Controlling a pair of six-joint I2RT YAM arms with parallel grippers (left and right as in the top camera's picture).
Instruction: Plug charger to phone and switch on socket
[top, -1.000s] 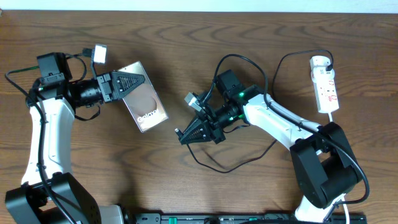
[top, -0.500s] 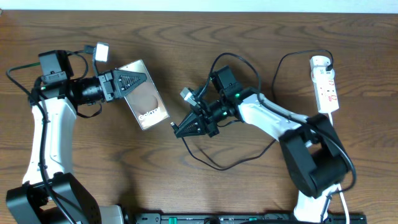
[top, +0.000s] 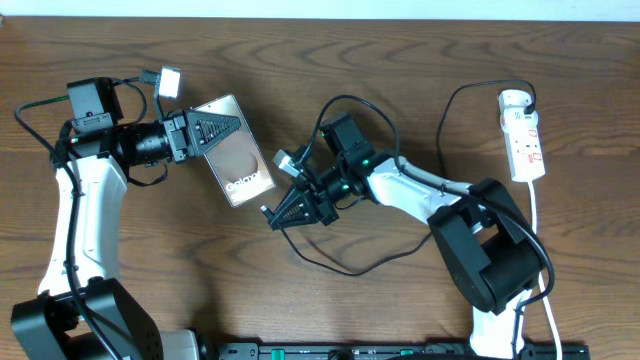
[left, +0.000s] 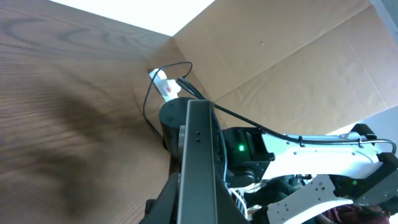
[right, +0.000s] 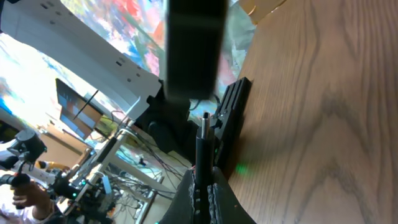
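Clamping phone (top: 240, 168), left pincer (top: 231, 128); right pincer (top: 272, 217) on charger (right: 203, 140), seemingly just beside.

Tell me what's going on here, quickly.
Two arms are working on plugging in a phone. The left pincer is shut on one end of the phone, presenting its free end to the other arm. The right pincer is shut on the charger near its plug tip, which points at the phone's free end, close but not yet inserted. The socket lies far right, with the charger's cable running to it.
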